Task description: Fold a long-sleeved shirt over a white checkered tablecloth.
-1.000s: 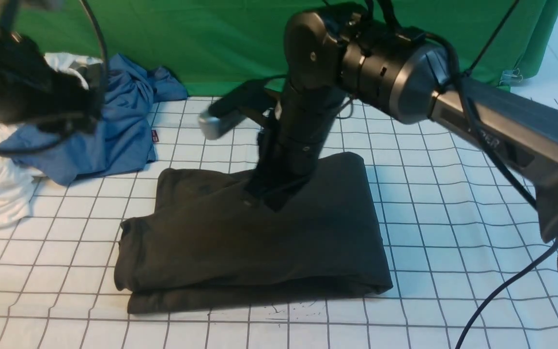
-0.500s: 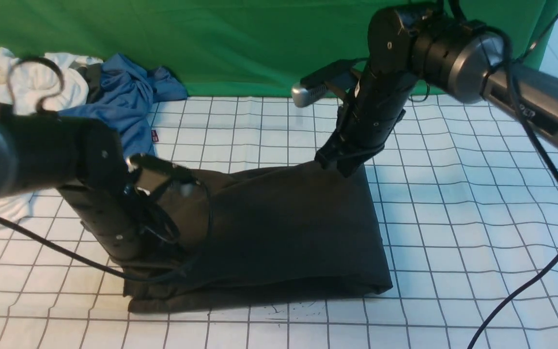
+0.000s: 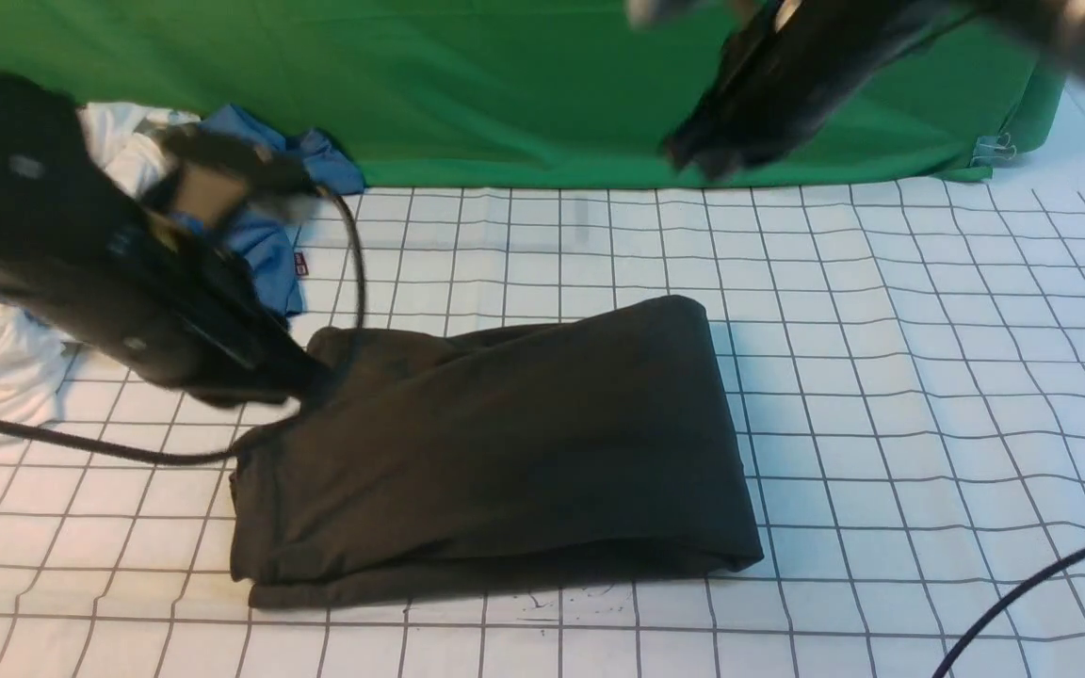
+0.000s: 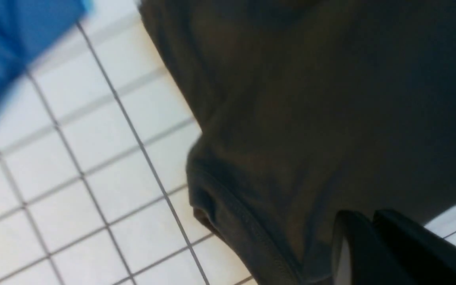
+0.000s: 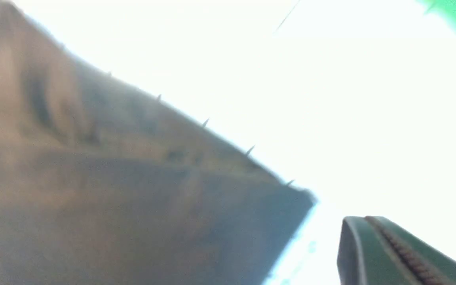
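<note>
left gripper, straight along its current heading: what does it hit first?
Likely the long-sleeved shirt. The left gripper points down toward the shirt's far-left corner and hovers well above it, not touching it yet.

Dark long-sleeved shirt [image 4: 311,118] with stitched hem, on white checkered tablecloth [image 4: 73,166], blue garment [image 4: 10,47] beside, left tool [image 4: 374,253] tips together

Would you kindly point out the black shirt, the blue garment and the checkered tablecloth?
Shirt [image 3: 505,443]: front view, middle of its folded top layer.
Blue garment [image 3: 269,254]: front view, its lower visible part.
Tablecloth [image 3: 929,377]: front view, bare part right of the shirt.
</note>
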You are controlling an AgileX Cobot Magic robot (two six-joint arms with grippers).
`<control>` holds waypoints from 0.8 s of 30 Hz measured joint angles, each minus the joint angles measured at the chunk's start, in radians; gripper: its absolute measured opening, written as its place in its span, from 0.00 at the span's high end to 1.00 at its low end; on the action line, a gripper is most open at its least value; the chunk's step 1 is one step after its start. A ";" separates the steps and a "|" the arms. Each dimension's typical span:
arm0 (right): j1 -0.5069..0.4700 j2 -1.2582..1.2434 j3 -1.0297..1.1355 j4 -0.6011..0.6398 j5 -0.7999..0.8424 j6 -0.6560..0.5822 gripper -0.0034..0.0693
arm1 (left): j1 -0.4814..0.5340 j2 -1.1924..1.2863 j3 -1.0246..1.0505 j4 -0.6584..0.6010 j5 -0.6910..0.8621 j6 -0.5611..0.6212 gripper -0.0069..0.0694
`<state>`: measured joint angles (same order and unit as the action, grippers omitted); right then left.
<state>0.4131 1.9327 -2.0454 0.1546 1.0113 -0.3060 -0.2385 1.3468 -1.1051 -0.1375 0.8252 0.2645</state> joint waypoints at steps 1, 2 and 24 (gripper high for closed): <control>-0.004 -0.051 0.002 -0.001 -0.002 -0.005 0.90 | 0.000 -0.059 0.000 0.003 0.003 -0.007 0.90; -0.006 -0.102 0.010 -0.001 -0.007 -0.009 0.90 | 0.000 -0.116 0.004 0.008 0.005 -0.013 0.90; -0.006 -1.190 1.082 0.049 -0.717 -0.033 0.90 | 0.000 -1.148 0.617 0.016 -0.186 -0.132 0.90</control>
<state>0.4072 0.7431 -0.9638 0.2040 0.2947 -0.3385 -0.2385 0.1993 -0.4877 -0.1219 0.6395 0.1320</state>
